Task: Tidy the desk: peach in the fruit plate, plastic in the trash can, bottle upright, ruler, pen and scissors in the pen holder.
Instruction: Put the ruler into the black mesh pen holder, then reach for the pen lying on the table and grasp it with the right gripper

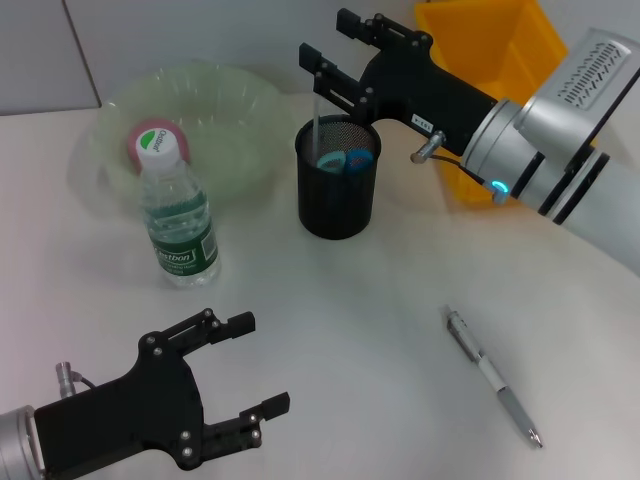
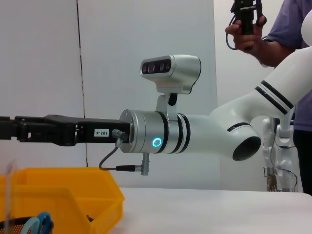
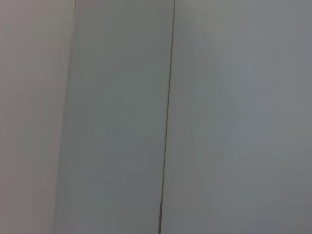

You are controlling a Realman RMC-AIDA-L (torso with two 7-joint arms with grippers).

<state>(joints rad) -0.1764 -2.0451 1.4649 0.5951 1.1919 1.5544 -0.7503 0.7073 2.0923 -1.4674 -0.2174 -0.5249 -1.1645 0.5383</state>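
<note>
One pen holder, black mesh, stands on the table near its middle. In it are one clear ruler, standing upright against the rim, and one pair of scissors with blue handles. The right gripper hovers above and just behind the holder, its fingers spread and holding nothing; the ruler's top edge sits just below its nearer finger. Behind that arm, at the far right of the table, stands one yellow bin, partly hidden by the arm.

To the left of the holder stands one bottle, upright, white cap on, green label. Just behind it lies one pale green plate with one peach in it; the bottle's cap hides part of the peach.

One pen lies flat on the table at the near right, well apart from the holder and from both grippers.

The left gripper hangs low at the near left, fingers spread and empty, with the bottle between it and the plate.

The left wrist view shows the right arm side-on above the bin's edge, with a person standing behind.
</note>
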